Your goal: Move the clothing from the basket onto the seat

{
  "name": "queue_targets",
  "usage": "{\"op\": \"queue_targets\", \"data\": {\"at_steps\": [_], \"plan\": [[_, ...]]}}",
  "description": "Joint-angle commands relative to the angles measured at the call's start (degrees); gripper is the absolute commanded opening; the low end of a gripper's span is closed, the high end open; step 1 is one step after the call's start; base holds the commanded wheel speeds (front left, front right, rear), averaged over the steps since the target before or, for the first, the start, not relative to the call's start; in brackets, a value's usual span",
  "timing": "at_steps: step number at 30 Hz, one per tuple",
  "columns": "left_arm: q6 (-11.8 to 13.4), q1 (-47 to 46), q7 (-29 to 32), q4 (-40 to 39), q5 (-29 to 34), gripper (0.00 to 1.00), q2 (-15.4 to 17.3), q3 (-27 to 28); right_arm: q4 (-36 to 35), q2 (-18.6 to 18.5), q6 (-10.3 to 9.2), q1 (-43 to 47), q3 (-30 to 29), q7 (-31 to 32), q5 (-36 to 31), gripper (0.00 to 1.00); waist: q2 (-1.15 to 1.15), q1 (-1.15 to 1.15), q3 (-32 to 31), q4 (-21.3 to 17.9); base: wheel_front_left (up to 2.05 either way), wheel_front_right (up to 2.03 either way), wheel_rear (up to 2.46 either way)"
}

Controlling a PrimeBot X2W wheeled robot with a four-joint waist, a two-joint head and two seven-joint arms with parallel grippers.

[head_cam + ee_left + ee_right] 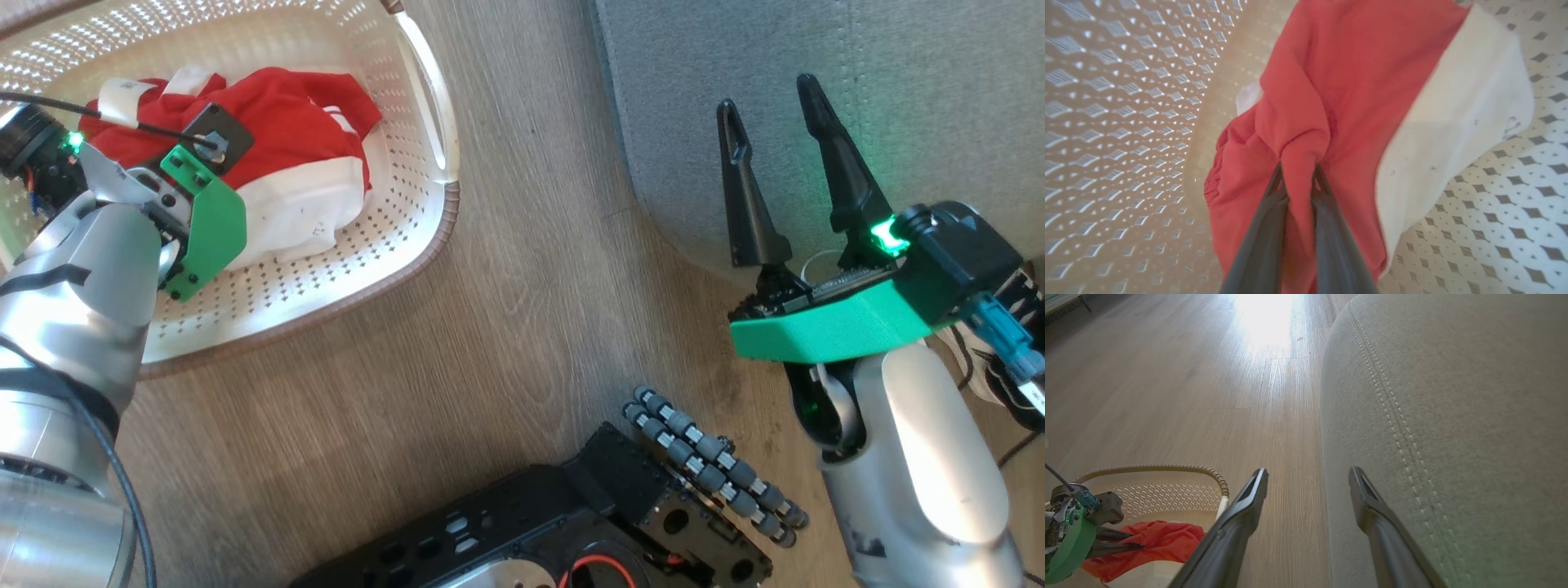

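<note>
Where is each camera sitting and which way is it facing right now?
Head view: on the head, looking down at basket, floor and seat; both forearms and the right claw show.
Left wrist view: reaching into the basket, looking along the left claw, shut on the clothing.
Right wrist view: low, looking along the floor beside the seat, past the open right claw.
Shared: head and right wrist views both catch basket, clothing, seat.

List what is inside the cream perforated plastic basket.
Bright red fabric clothing with a white panel lies in the cream perforated basket, the left gripper shut on a red fold. Anything beneath the clothing is covered.
</note>
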Motion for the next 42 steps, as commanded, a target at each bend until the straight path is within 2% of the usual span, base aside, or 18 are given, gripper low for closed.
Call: {"op": "queue_targets", "data": {"at_steps": [1,8,16,21,23,33,39,42], "plan": [[0.6,0.9,-1.0,-0.6,-0.6,0.0,1.1,1.0,-1.4,0.2,0.4,0.8,0.9,-0.5,-0.4,1.0,0.0,0.0,-0.6,0.0,0.0,0.0,0.0],[1.4,2.8,-5.1,-0.6,-3.8,0.0,-1.5,2.5,-0.2,0.2,0.4,0.0,-0.3,-0.5,-2.7,1.0,0.0,0.0,-6.4,2.8,0.0,0.0,0.0],[2.4,7.4,-10.3,-0.7,-7.1,0.0,-5.0,3.7,2.6,0.2,0.4,1.4,-1.1,-0.5,-5.8,1.0,0.0,0.0,-17.6,6.8,0.0,0.0,0.0],[3.2,11.1,-11.6,-3.0,-10.5,0.0,-7.0,5.9,4.9,0.2,0.4,3.6,-1.8,-0.5,-8.0,1.0,0.0,0.0,-25.2,9.5,0.0,0.0,0.0],[3.5,11.8,-11.7,-4.2,-11.2,0.0,-7.2,6.4,5.1,0.2,0.4,4.1,-1.9,-0.5,-8.3,1.0,0.0,0.0,-26.4,9.9,0.0,0.0,0.0],[6.6,22.5,-11.7,-25.7,-16.7,0.0,-6.5,12.5,6.8,0.2,0.4,9.0,-2.8,-0.5,-10.5,1.0,0.0,0.0,-38.1,13.4,0.0,0.0,0.0],[8.7,28.4,-11.7,-39.2,-17.5,0.0,-6.0,17.1,7.7,0.2,0.4,11.6,-2.6,-0.5,-11.3,1.0,0.0,0.0,-43.4,14.8,0.0,0.0,0.0],[8.9,31.3,-11.7,-46.1,-17.9,0.0,-6.4,19.7,7.8,0.2,0.4,12.8,-2.7,-0.5,-11.4,1.0,0.0,0.0,-45.6,15.4,0.0,0.0,0.0]]}}
